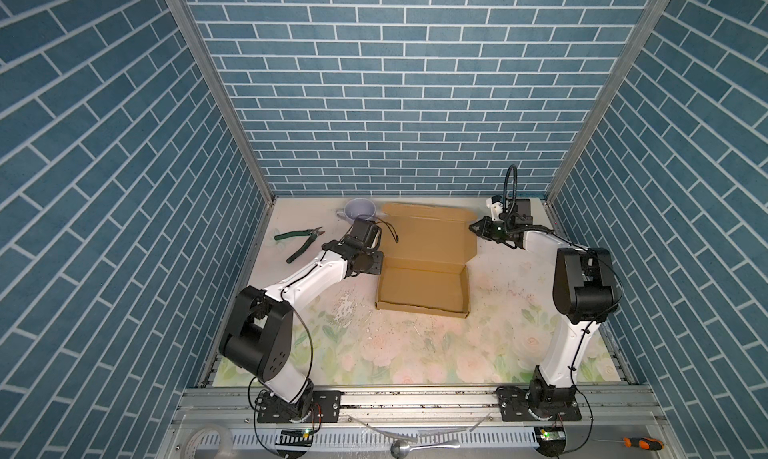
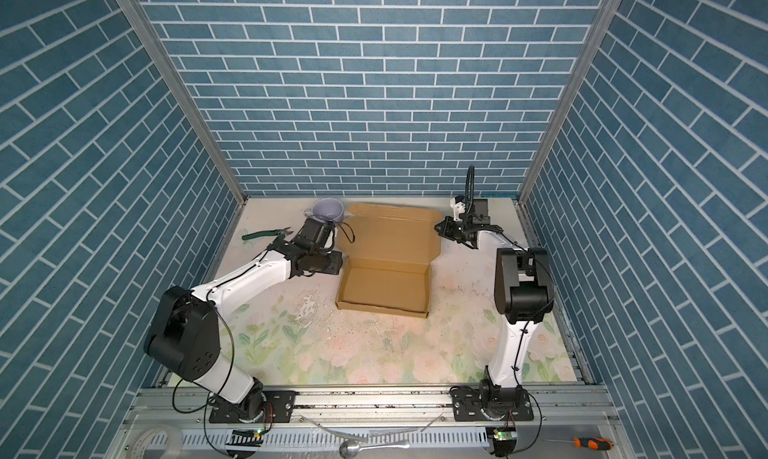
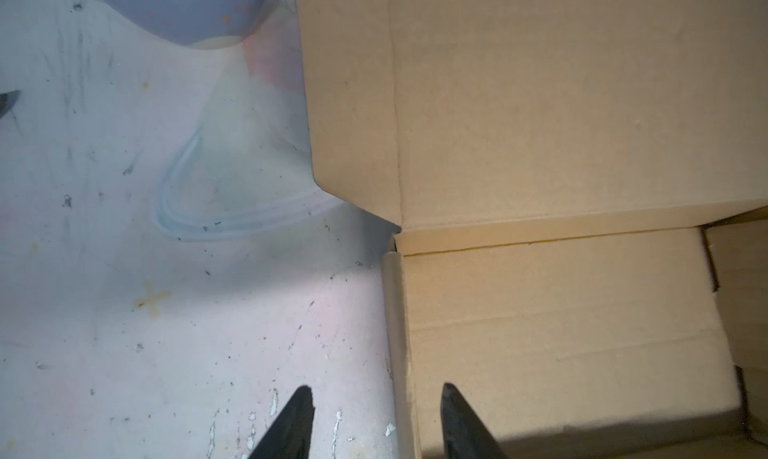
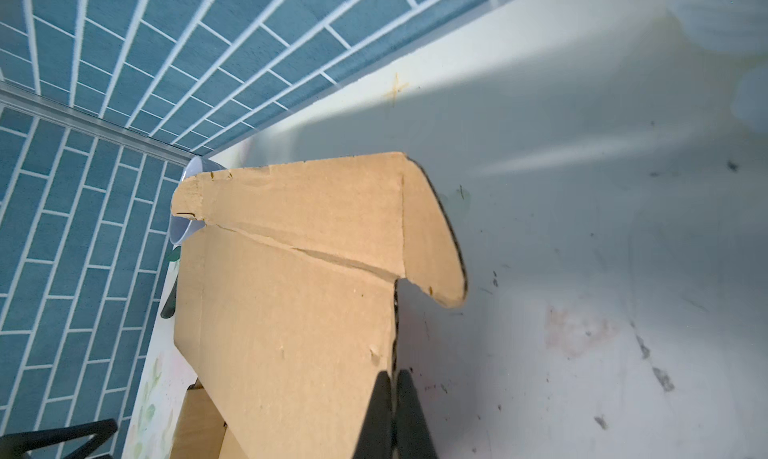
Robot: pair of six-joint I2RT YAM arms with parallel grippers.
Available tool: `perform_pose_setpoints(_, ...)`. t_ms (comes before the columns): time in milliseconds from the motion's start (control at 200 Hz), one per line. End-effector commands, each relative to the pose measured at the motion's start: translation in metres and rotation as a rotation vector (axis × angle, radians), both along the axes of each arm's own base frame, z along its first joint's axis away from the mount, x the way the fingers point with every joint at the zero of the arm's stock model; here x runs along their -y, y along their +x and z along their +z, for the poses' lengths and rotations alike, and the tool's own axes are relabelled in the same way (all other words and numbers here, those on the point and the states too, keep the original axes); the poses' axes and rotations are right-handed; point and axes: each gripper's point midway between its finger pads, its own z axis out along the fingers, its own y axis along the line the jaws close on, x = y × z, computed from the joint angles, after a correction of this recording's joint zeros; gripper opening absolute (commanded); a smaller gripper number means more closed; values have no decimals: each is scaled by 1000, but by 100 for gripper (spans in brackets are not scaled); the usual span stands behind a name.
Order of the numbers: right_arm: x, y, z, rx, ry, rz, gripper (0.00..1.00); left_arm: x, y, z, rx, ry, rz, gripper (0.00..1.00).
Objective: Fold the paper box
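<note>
So, the plain brown corrugated cardboard paper box (image 1: 422, 288) is set toward the back of the floral-print table (image 1: 415, 353), tray walls folded up, lid laid open behind. The lid's right edge is pinched tight by the right gripper (image 4: 392, 380). The tray's left wall is straddled, not touched, by the half-spread left gripper (image 3: 376, 392). A rounded lilac cup (image 1: 360, 209) is parked just beside the lid's far-left corner.

Links: white shells, left arm (image 1: 305, 276) and right arm (image 1: 561, 353)
Joints (image 1: 257, 336): bulky black housings
Cables (image 1: 505, 190): thin, black, looped
Base plates (image 1: 328, 407): black, screwed
Ends: left gripper (image 3: 376, 388), right gripper (image 4: 394, 373), black tapering jaws
</note>
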Motion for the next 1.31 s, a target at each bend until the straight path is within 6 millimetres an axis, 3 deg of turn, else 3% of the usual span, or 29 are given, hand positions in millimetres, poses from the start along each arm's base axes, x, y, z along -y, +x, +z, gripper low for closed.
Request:
perform_pose_setpoints(0,-7,-2,26,163,-52,57,0,-23,17,31,83,-108,36,53)
perform_pose_setpoints(150,-15,-6,38,254,-110,101,0,-65,56,57,183,-355,126,63)
perform_pose_setpoints(225,-20,-7,40,277,-123,121,0,-64,73,58,166,-463,80,65)
perform_pose_setpoints(290,-24,-8,42,295,-125,134,0,-51,87,59,141,-551,10,69)
perform_pose_setpoints(475,-35,-11,57,358,-128,172,0,-41,116,43,109,-532,-90,74)
perform_pose_setpoints(720,-44,-19,65,407,-159,209,0,-34,114,28,41,-470,-164,70)
perform_pose_setpoints(905,-51,-20,64,417,-175,218,0,-22,107,12,-7,-464,-194,60)
perform_pose_setpoints(1135,-53,-23,65,428,-185,226,0,-29,108,-6,-35,-394,-177,59)
perform_pose_setpoints(1300,-52,-23,65,424,-190,212,0,-19,108,-1,-38,-432,-183,34)
